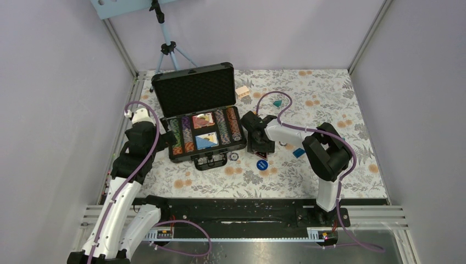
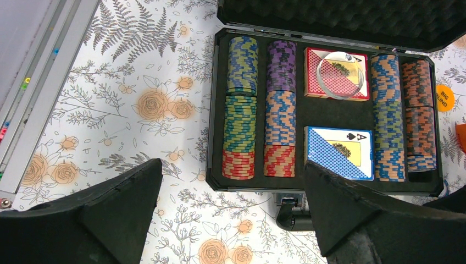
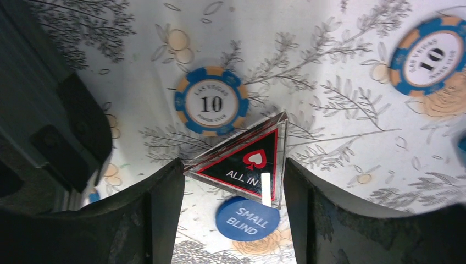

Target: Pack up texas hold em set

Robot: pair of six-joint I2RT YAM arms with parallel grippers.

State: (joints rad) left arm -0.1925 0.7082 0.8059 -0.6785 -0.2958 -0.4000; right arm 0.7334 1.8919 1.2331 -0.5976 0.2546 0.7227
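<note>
Centre of the top view: right gripper (image 1: 261, 149) straddles the ALL IN triangle (image 3: 247, 165), jaws pinching its left tip and right edge. It's flat clear acrylic, so an edge grip is probably the only way to lift it. SMALL BLIND disc (image 3: 247, 219) is partly hidden behind it. Left gripper (image 2: 232, 165) waits, jaws wide apart, beside the case (image 1: 193, 88) at centre-left: lid up, egg-crate foam, striped chips (image 2: 240, 132) in rows.

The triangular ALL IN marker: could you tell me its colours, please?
Marker: black, red border and spade, white lettering; best in right wrist view.
</note>
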